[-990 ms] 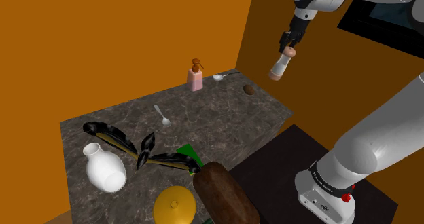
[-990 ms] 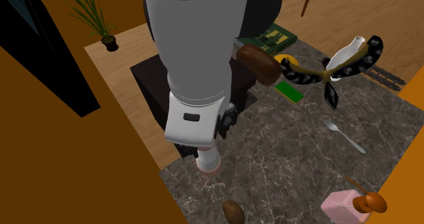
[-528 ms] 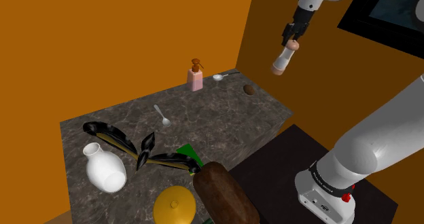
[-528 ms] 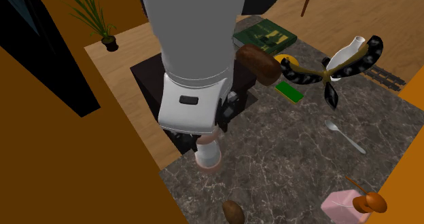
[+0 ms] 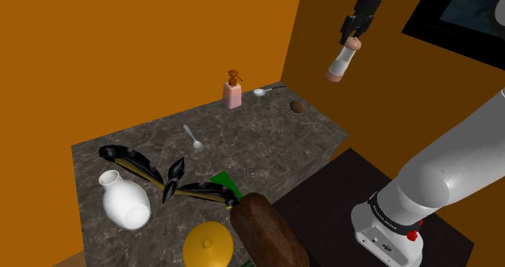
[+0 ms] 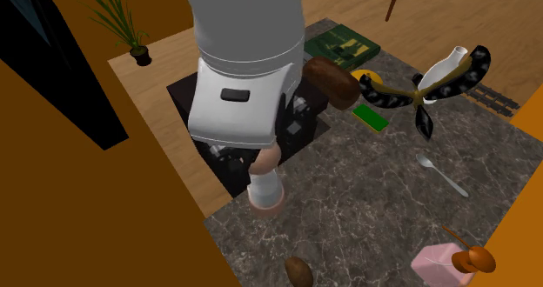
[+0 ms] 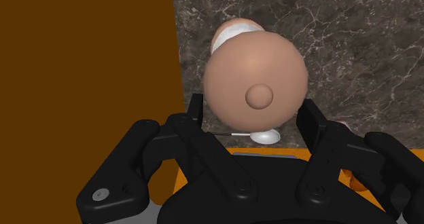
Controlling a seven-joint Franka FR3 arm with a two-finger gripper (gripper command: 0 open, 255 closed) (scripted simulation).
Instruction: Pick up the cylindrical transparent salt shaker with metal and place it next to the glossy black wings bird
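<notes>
The white arm (image 5: pixel 453 168) reaches up from the shoulder view's lower right, high over the far corner of the dark, marbled tabletop (image 5: pixel 267 136). At the near end of that tabletop lies the bird (image 5: pixel 166 178), its glossy black wings spread wide. A white vase (image 5: pixel 124 199) stands close beside one wing, and a green slab (image 5: pixel 222 179) lies at the tip of the other. Smaller things sit at the far end: a pink dispenser (image 5: pixel 233 91), a spoon (image 5: pixel 193 137) and a small brown lump (image 5: pixel 297 108).

The salt shaker (image 5: pixel 341 63) (drawn white with a tan cap and base, not clear with metal) hangs in the air below the hand (image 5: pixel 350 40), well above the tabletop and well apart from the bird. In the wrist view the two black fingers (image 7: pixel 196 114) press against either side of its round cap (image 7: pixel 255 87), so the hand is clasping the shaker.

I judge the pick done and the carry under way. The next move calls for a long sweep across the tabletop to the bird, then a lowering into bare stone just beside it. It must avoid the wings and the vase, and the shaker should land on its base before the fingers part.
</notes>
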